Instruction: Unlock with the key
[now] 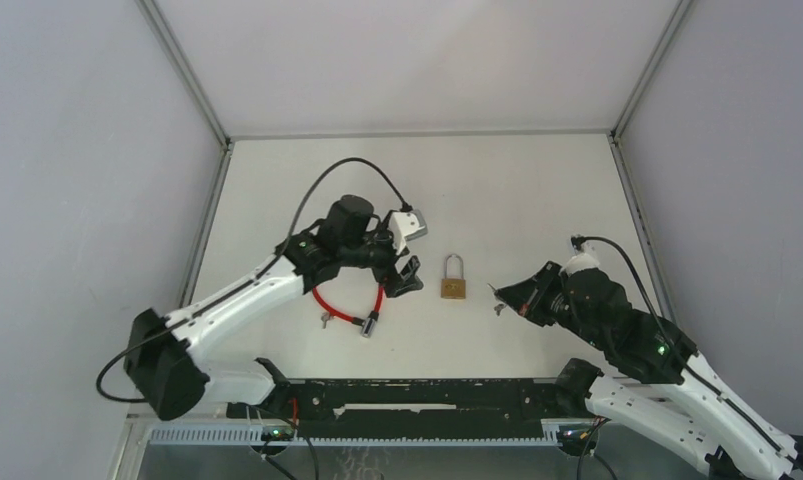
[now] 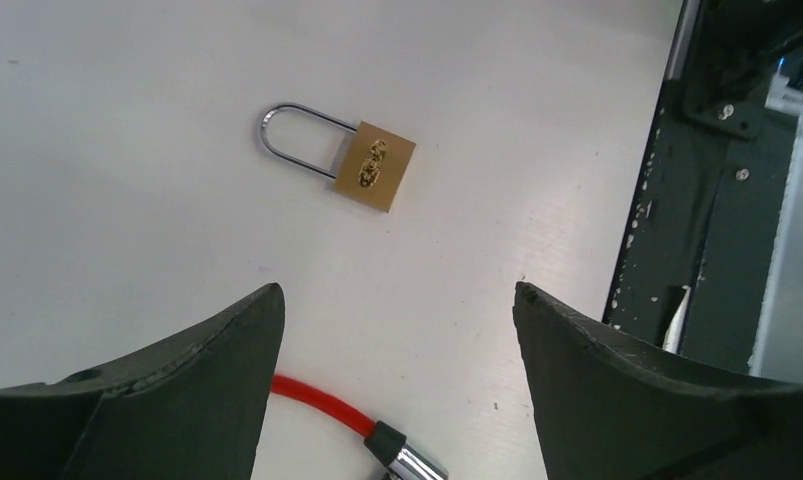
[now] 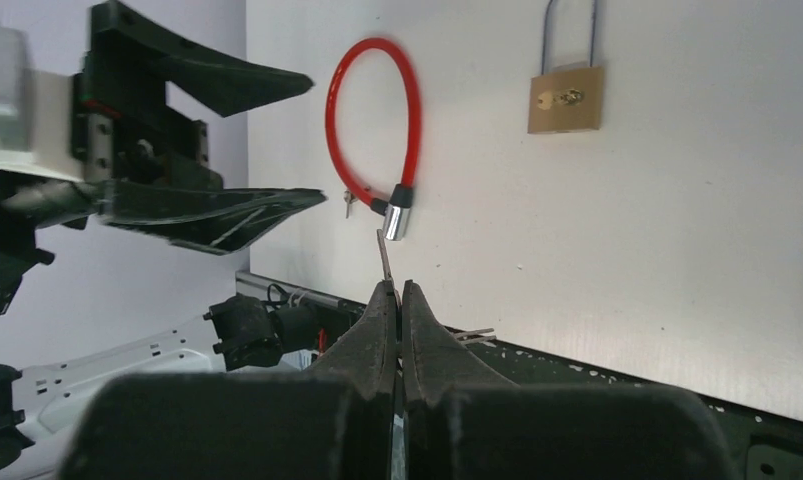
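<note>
A brass padlock point(image 1: 453, 288) with a steel shackle lies flat on the white table between the two arms; it also shows in the left wrist view point(image 2: 377, 167) and the right wrist view point(image 3: 566, 98). My right gripper point(image 1: 504, 293) point(image 3: 397, 290) hangs just right of it, shut on a small key whose blade point(image 3: 385, 255) sticks out past the fingertips, pointing left. More keys dangle beside the fingers point(image 3: 472, 335). My left gripper point(image 1: 409, 275) point(image 2: 397, 295) hovers open left of the padlock, nothing between its fingers.
A red cable lock point(image 1: 347, 308) point(image 2: 322, 405) point(image 3: 372, 110) with a chrome end lies under the left gripper. A black rail point(image 1: 417, 395) runs along the near table edge. Grey walls close in the left, right and back sides.
</note>
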